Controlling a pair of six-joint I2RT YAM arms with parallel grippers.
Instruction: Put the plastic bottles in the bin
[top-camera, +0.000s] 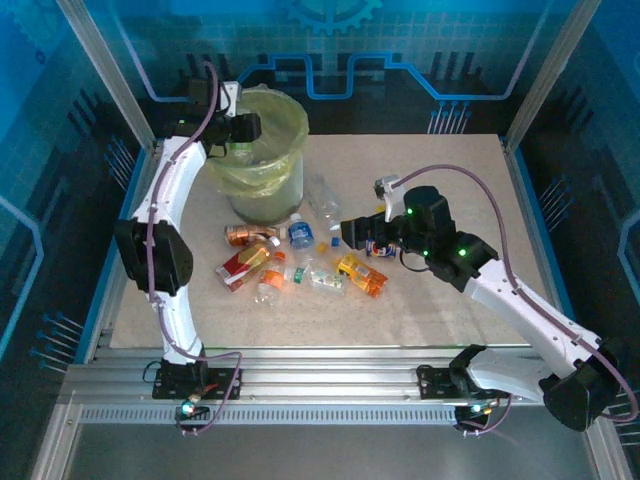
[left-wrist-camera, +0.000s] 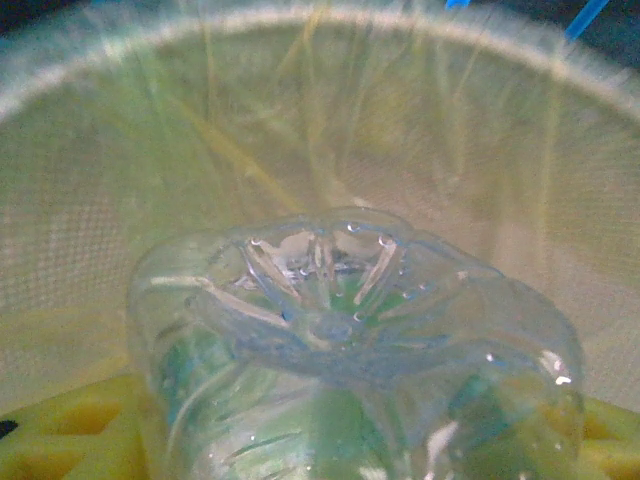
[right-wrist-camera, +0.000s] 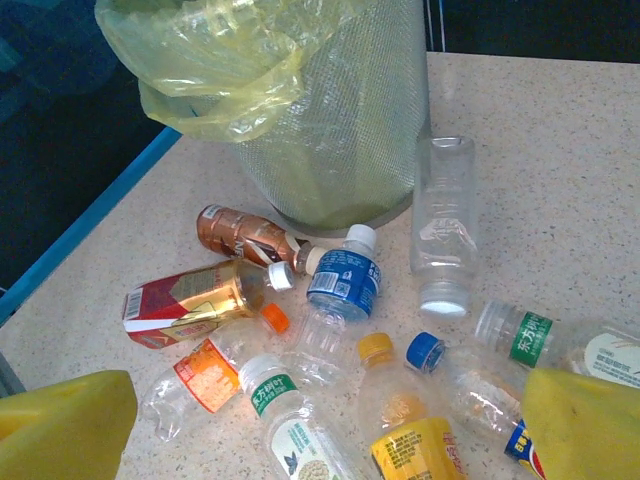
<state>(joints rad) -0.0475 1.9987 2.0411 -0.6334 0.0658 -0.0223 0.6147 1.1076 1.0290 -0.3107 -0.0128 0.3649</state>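
left wrist view: our left gripper (left-wrist-camera: 335, 440) pinches a clear bottle (left-wrist-camera: 350, 340) over the bin (top-camera: 270, 188); right gripper (top-camera: 350, 235) spread wide above the bottles (right-wrist-camera: 340, 290) heaped on the table (top-camera: 450, 180); we reckon most of the job's left

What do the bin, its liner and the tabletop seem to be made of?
The bin: grey metal, probably; its wall is a fine see-through wire mesh. The liner: thin glossy yellow-green plastic film, crinkled and see-through. The tabletop: matte beige with dark speckles, perhaps stone-look laminate.
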